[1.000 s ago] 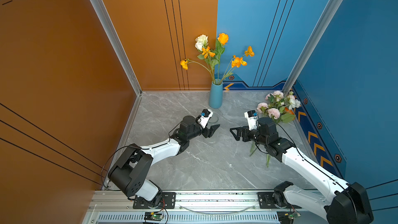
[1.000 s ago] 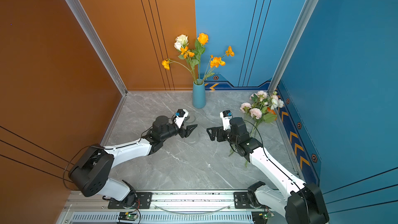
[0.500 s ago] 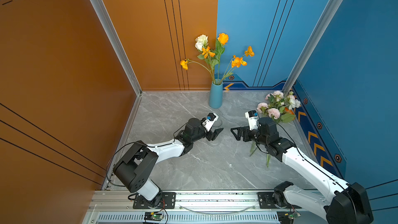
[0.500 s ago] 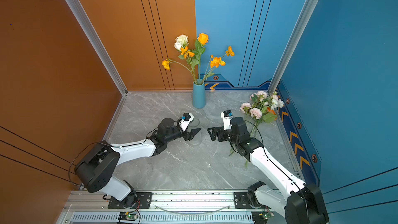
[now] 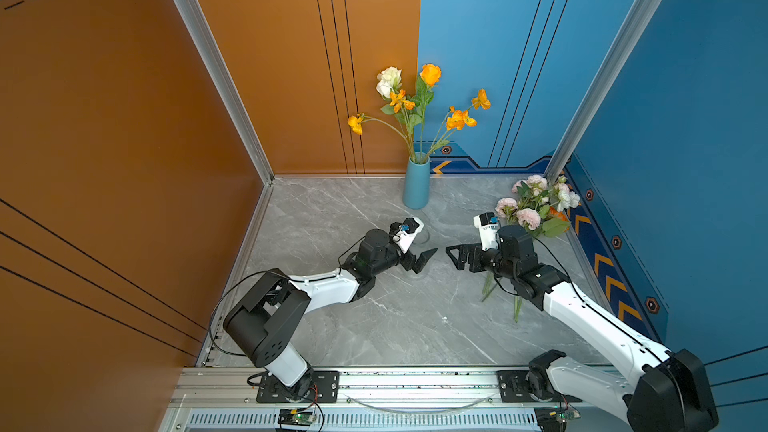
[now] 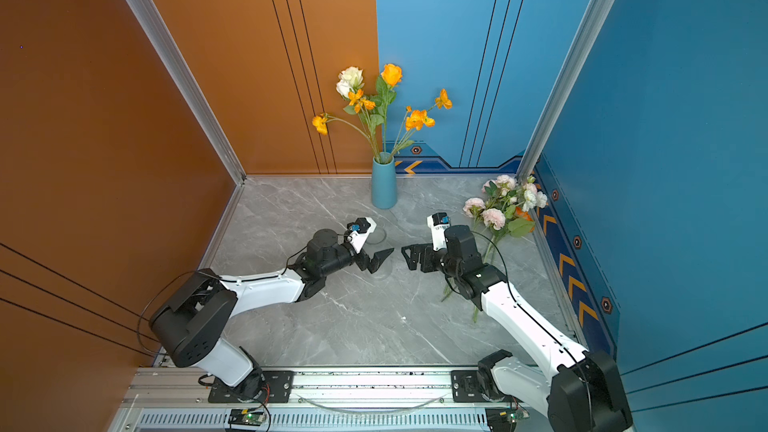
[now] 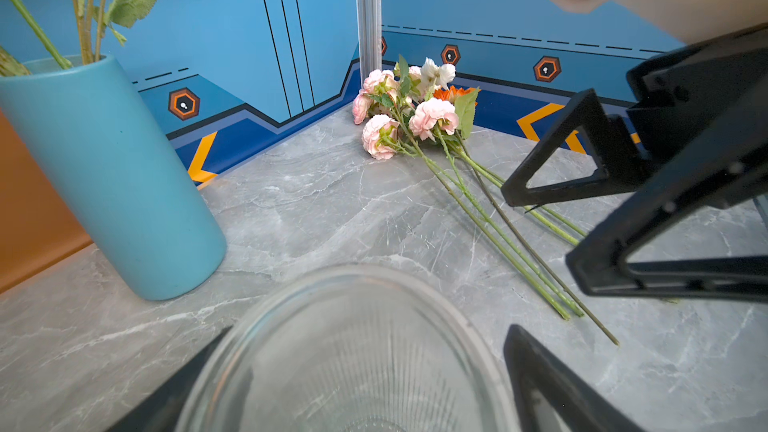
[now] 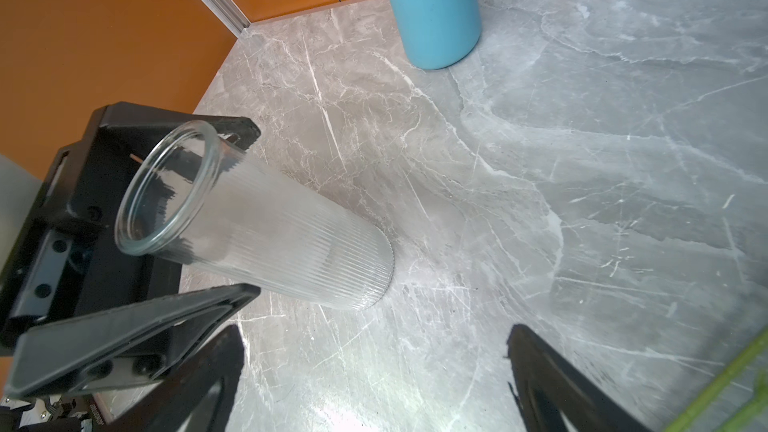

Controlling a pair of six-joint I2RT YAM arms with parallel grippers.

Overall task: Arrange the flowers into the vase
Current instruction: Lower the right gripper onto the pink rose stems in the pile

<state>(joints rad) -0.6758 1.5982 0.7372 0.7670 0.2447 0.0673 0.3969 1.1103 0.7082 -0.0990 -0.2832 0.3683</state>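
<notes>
Counted across the grey marble surface [image 5: 395,326]: two arms, two grippers, two vases, two lots of flowers.

Leftmost, the left gripper [image 5: 420,252], jaws spread wide to either side of one clear ribbed glass vase [image 8: 291,243] standing on the surface. Cannot tell whether either finger [image 7: 540,388] touches the glass; at most a narrow gap in the left wrist view. Barely traceable in both top views, showing only as a faint ring.

Behind, near the back wall [image 5: 374,56], one blue vase [image 5: 416,184], upright, well apart from the gripper. Inside it, arranged blooms [image 5: 409,116] on thin green stems: about five orange, plus white at the top, possibly two heads pressed together.

Further right, the right gripper [image 5: 454,257], jaws apart, holding nothing, facing the left one across a small gap.

Rightmost, the loose flowers [image 5: 536,207], lying flat on the surface by the right wall [image 5: 685,160], heads toward the back corner, in neither vase. In the left wrist view, at least four pink blossoms, one white, one orange half hidden behind a leaf. Stems fanned and crossing, roughly five, exact count unclear. In both top views, middle lengths covered by the right arm [image 5: 582,313], ends showing again beyond it. In the right wrist view, only a blurred green stem, cut off at the edge.
</notes>
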